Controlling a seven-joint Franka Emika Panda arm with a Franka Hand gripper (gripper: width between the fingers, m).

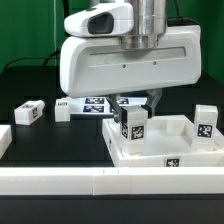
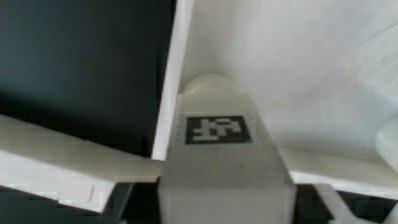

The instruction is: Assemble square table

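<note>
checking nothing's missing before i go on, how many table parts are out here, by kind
table top: 1
legs: 4
total: 5

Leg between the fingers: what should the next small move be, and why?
Probably a short wrist twist to screw the leg down into its corner. The gripper looks closed on it, a finger against each side, and it stands upright at a corner of the table top, as a second leg does at another corner. How deep it sits is hidden.
</note>
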